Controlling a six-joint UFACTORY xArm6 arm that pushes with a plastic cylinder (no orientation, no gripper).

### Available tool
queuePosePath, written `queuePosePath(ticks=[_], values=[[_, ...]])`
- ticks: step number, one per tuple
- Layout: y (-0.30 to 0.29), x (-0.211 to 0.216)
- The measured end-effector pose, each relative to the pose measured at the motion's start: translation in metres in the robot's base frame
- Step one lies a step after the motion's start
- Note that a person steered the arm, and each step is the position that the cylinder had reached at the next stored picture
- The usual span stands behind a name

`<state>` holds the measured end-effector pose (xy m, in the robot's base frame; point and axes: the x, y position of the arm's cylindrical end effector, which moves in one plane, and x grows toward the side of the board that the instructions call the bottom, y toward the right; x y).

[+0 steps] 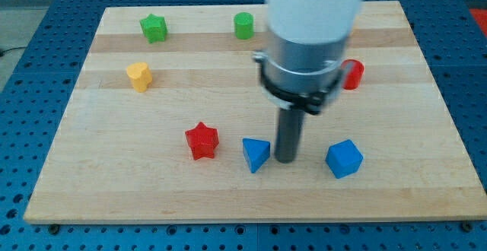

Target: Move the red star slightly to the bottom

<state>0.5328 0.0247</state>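
The red star (202,140) lies on the wooden board (114,175), left of centre in the lower half. My tip (285,159) rests on the board to the right of the star, just right of the blue triangle (256,154), which sits between my tip and the star. My tip and the star are well apart.
A blue cube (344,158) lies right of my tip. A red block (352,74) is partly hidden behind the arm at the right. A green star (153,28) and a green cylinder (243,25) sit near the top edge. A yellow heart (139,76) lies at the left.
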Motion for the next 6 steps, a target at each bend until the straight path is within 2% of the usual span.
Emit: queuePosePath(ticks=[1, 2, 3, 4, 6], values=[[-0.046, -0.01], [-0.021, -0.025], [-0.038, -0.06], [-0.082, -0.062], [-0.093, -0.03]])
